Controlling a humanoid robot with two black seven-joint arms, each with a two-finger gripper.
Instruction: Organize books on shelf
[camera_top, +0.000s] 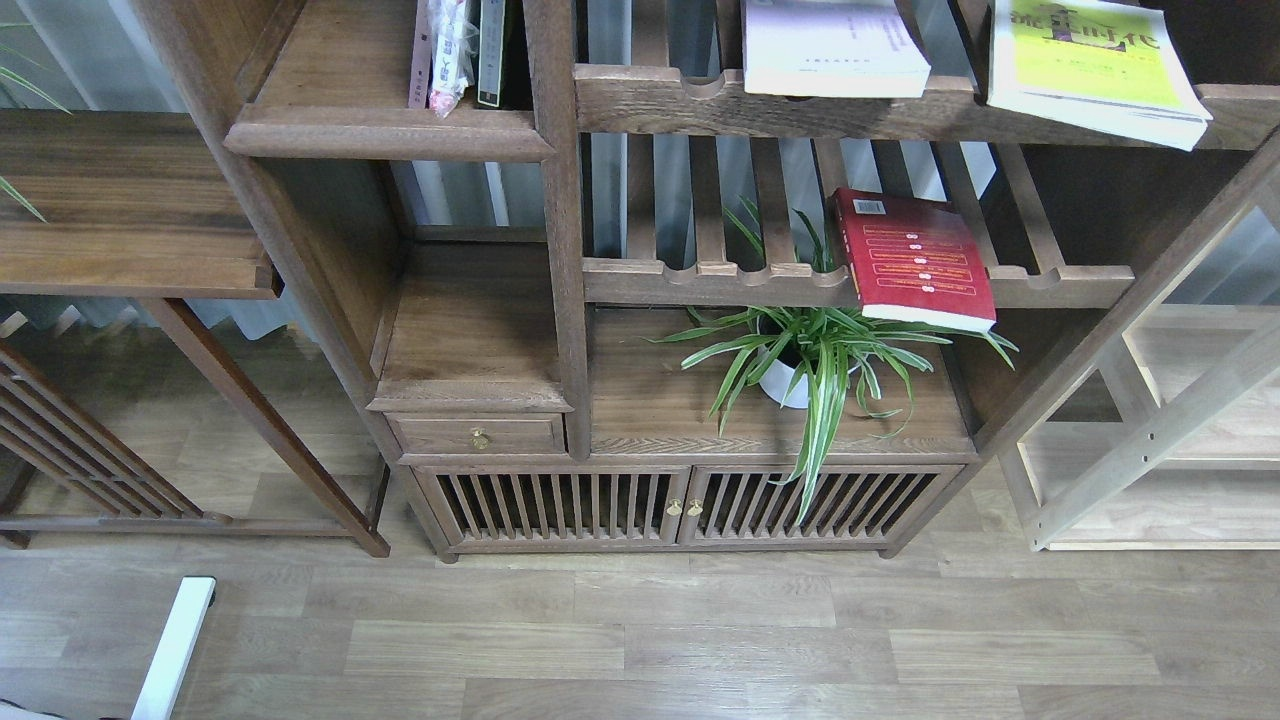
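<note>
- Neither arm nor gripper in view — can't tell their state.
- Red book (915, 258) overhangs the slatted rack (720, 280) above the plant (815, 355) — a nudge drops it.
- Yellow-green book (1095, 65) and pale book (830, 45) lie flat up top; shelf (385, 130) far left, long carry.

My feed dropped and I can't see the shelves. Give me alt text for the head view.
Three books lie flat on slatted racks: a red book on the middle rack above a potted plant, a pale book and a yellow-green book on the upper rack. The narrow shelf at upper left holds a few upright items. No claw is in view.
</note>
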